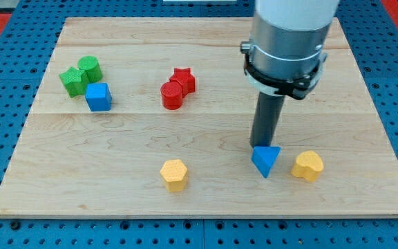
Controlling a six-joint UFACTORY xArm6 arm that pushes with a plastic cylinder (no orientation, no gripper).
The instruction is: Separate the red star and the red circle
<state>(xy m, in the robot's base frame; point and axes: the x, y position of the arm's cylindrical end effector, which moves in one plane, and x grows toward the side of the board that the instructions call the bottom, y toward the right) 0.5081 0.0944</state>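
Observation:
The red star (184, 79) and the red circle (172, 95) touch each other in the upper middle of the wooden board (116, 159), the circle to the lower left of the star. My tip (260, 146) is far to their right, resting at the top edge of the blue triangle (265, 160). The rod hangs from a grey cylinder at the view's top right.
A green star (73, 81), a green circle (90, 68) and a blue cube (98, 97) cluster at the upper left. A yellow hexagon (174, 174) sits at the bottom middle. A yellow heart (308, 166) lies right of the blue triangle.

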